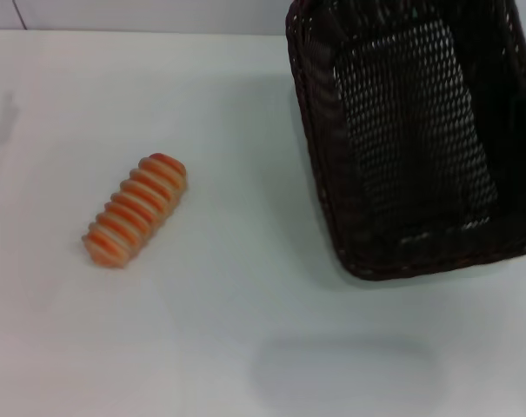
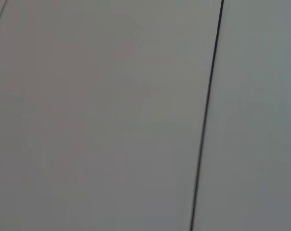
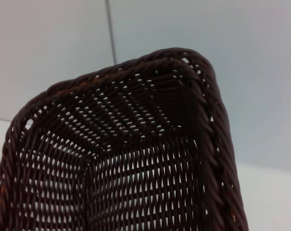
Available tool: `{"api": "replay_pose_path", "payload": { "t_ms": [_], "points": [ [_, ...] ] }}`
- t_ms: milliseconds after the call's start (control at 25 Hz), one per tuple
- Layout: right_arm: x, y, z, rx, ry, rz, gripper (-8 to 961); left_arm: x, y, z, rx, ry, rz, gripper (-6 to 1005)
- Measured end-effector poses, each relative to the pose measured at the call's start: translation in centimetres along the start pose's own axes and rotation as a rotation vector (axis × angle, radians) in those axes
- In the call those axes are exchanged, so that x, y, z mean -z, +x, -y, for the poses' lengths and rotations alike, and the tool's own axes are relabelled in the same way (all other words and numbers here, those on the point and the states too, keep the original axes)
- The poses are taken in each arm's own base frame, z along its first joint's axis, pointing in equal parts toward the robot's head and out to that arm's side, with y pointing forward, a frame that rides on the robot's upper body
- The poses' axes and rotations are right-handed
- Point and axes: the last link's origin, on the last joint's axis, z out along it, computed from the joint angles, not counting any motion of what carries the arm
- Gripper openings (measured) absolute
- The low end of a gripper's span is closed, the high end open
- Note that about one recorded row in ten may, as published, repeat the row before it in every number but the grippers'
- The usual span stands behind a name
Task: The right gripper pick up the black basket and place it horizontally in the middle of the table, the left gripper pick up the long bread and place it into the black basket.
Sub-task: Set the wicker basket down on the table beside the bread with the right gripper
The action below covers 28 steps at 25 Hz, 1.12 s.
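A dark woven black basket sits at the table's two o'clock, its long side running front to back — not yet turned crossways — while the long bread lies apart at nine o'clock; only the right gripper is in view.

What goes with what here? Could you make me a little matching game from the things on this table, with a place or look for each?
Things:
1. the orange-and-cream ridged long bread
2. the dark woven wicker black basket
3. the plain white smooth table

Descriptions:
A. fills the right side of the head view, open-weave sides
B. bare and flat, carries the other two
C. lies on the left, slanted, apart from the wicker

Pairs: 1-C, 2-A, 3-B
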Motion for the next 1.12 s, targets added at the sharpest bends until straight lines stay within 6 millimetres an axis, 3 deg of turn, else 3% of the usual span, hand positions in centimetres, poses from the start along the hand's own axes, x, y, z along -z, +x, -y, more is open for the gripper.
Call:
{"api": "replay_pose_path", "payload": {
  "t_ms": [240, 400, 680, 1120],
  "points": [
    [0.4, -2.2, -0.4, 0.192, -0.077, 0.123, 141, 1.3, -1.1, 0.1, -0.054, 0.051, 0.045, 866],
    [0.8, -4.1, -1.8, 0.343, -0.182, 0.181, 141, 1.6, -1.6, 0.5, -0.037, 0.078, 0.078, 866],
    [0.9, -5.8, -4.9, 0.555, -0.315, 0.124, 140, 1.9, -1.8, 1.0, -0.025, 0.123, 0.091, 865],
    [0.3, -8.6, -7.7, 0.68, -0.612, 0.004, 140, 1.8, -1.6, 1.9, -0.022, 0.181, 0.087, 865]
  ]
}}
